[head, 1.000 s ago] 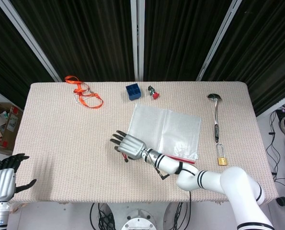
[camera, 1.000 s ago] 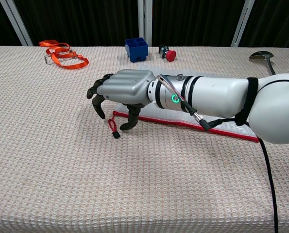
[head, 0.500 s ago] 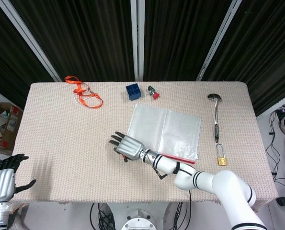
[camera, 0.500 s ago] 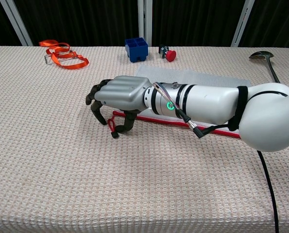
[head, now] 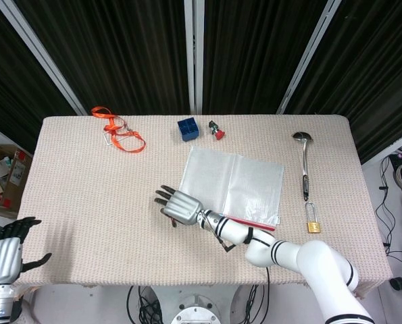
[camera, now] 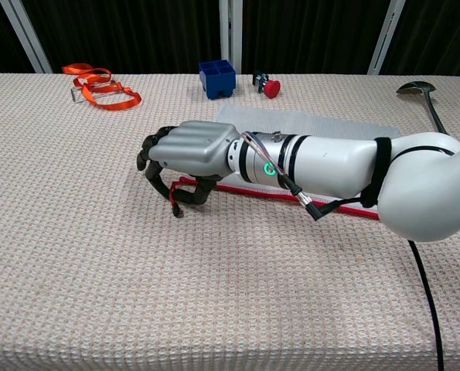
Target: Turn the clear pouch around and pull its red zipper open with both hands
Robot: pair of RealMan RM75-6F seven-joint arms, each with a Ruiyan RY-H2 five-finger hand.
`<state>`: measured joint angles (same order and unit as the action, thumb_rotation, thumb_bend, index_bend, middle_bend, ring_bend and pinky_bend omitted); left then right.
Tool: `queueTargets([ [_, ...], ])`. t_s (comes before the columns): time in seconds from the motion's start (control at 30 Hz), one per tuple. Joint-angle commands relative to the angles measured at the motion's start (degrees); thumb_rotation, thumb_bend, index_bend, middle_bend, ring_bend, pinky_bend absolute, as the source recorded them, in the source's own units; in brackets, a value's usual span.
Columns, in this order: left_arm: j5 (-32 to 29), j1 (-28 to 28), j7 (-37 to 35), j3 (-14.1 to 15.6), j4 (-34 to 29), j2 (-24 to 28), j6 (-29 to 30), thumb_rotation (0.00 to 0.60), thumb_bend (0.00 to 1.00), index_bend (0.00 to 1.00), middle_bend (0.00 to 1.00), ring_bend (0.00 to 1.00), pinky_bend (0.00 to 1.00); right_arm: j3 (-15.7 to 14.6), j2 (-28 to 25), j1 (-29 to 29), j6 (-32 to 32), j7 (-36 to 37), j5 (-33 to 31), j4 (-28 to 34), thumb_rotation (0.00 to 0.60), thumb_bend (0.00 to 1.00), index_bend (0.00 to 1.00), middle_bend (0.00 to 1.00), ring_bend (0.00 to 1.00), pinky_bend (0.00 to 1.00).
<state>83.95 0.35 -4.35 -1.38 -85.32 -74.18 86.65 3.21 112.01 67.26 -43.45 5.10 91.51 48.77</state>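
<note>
Pouch (head: pixel 232 185) flat, clear, red-edged

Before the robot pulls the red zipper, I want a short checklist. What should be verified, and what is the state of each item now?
1. Right hand at the zipper pull: ok. Its fingers curl around the small red loop at the pouch's near left corner.
2. Firm pinch on the pull: cannot tell. The fingertips hide the contact.
3. Left hand bracing the clear pouch: not ok. It hangs off the table's near left corner, holding nothing.
4. Pouch turned with the red zipper toward the robot: ok. The zipper runs along the near edge.
5. Zipper opened: not ok, it looks closed.
6. Pull path to the left: ok, bare tablecloth there.
</note>
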Motion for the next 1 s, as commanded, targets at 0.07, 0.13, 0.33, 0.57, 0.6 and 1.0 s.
queueTargets([
  [0.07, 0.0, -0.2, 0.1, 0.0, -0.1, 0.1, -0.3, 0.600, 0.02, 0.24, 0.18, 0.15, 0.16, -0.1, -0.4, 0.1, -0.4, -0.2, 0.4, 0.4, 0.600, 0.50, 0.58, 0.15, 0.00, 0.00],
  [0.13, 0.1, -0.4, 0.0, -0.1, -0.2, 0.0, -0.5, 0.600, 0.02, 0.24, 0.18, 0.15, 0.16, 0.0, -0.7, 0.0, -1.3, -0.2, 0.8, 0.9, 0.600, 0.53, 0.60, 0.16, 0.00, 0.00],
  [0.33, 1.1, -2.1, -3.0, -0.7, 0.3, -0.2, -2.0, 0.600, 0.02, 0.23, 0.18, 0.15, 0.16, 0.6, -3.0, -1.3, -8.0, 0.1, 2.6, 4.4, 0.600, 0.54, 0.69, 0.20, 0.00, 0.00],
  [0.57, 4.5, -8.9, -15.4, -2.8, 2.9, -1.7, -7.7, 0.600, 0.02, 0.23, 0.18, 0.15, 0.16, 2.7, -8.9, -2.5, -17.2, 2.7, 5.3, 12.8, 0.600, 0.53, 0.76, 0.21, 0.00, 0.00],
  [0.6, 5.3, -10.6, -17.9, -3.3, 3.6, -2.1, -8.8, 0.600, 0.02, 0.23, 0.18, 0.15, 0.16, 3.2, -9.8, -2.4, -18.3, 3.0, 5.7, 14.1, 0.600, 0.53, 0.77, 0.21, 0.00, 0.00],
  [1.0, 12.3, -26.8, -35.3, -6.8, 10.7, -6.7, -16.7, 0.600, 0.02, 0.25, 0.16, 0.15, 0.16, 6.4, -14.2, 0.9, -16.4, 1.6, 6.2, 22.8, 0.600, 0.52, 0.79, 0.18, 0.00, 0.00],
])
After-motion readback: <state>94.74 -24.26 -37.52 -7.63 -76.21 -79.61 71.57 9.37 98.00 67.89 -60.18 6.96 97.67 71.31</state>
